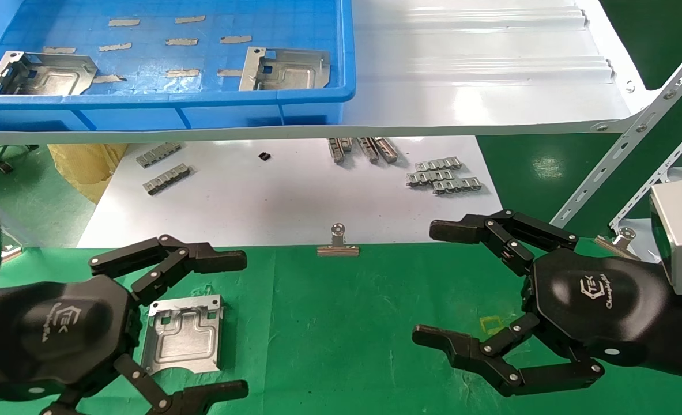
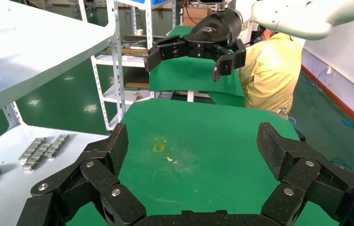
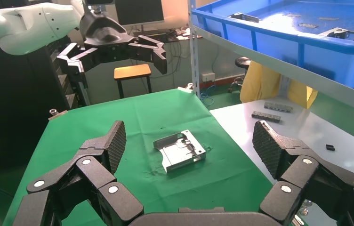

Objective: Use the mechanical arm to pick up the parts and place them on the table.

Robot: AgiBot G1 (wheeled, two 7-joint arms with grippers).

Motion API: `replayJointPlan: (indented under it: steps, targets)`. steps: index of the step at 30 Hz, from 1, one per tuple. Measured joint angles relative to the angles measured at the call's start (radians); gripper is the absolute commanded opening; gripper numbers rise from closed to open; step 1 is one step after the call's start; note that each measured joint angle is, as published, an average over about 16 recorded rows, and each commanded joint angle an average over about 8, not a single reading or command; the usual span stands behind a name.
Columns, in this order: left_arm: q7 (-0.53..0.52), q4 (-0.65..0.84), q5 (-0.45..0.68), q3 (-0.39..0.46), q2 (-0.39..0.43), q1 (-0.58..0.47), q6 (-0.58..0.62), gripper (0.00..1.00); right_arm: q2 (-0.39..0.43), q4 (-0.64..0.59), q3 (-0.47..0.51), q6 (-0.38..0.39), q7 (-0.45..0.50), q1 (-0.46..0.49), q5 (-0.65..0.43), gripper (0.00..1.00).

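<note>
One silvery stamped part (image 1: 185, 334) lies flat on the green table cloth (image 1: 341, 323) at the near left. My left gripper (image 1: 242, 325) is open, its black fingers spread to either side of the part, not touching it. The left wrist view shows only bare cloth between the fingers of the left gripper (image 2: 194, 150). My right gripper (image 1: 427, 282) is open and empty above the cloth at the right. The right wrist view shows the right gripper (image 3: 190, 141) and the part (image 3: 180, 150) farther off. Two more parts (image 1: 41, 74) (image 1: 286, 69) lie in the blue bin (image 1: 202, 106) on the upper shelf.
A glossy white sheet (image 1: 294, 196) behind the cloth holds ridged metal strips (image 1: 444, 176) (image 1: 162, 167). A silver binder clip (image 1: 338, 245) sits at its front edge. A slotted shelf brace (image 1: 623, 167) slants at the right. A person in yellow (image 2: 269, 70) stands beyond the table.
</note>
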Motion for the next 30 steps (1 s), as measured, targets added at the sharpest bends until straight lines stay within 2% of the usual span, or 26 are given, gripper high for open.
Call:
replayJointPlan:
  steps: [30]
  targets:
    - [0.007, 0.02, 0.008, 0.008, 0.005, -0.01, 0.002, 1.0, 0.0, 0.0, 0.0, 0.0, 0.0, 0.0, 0.0, 1.0]
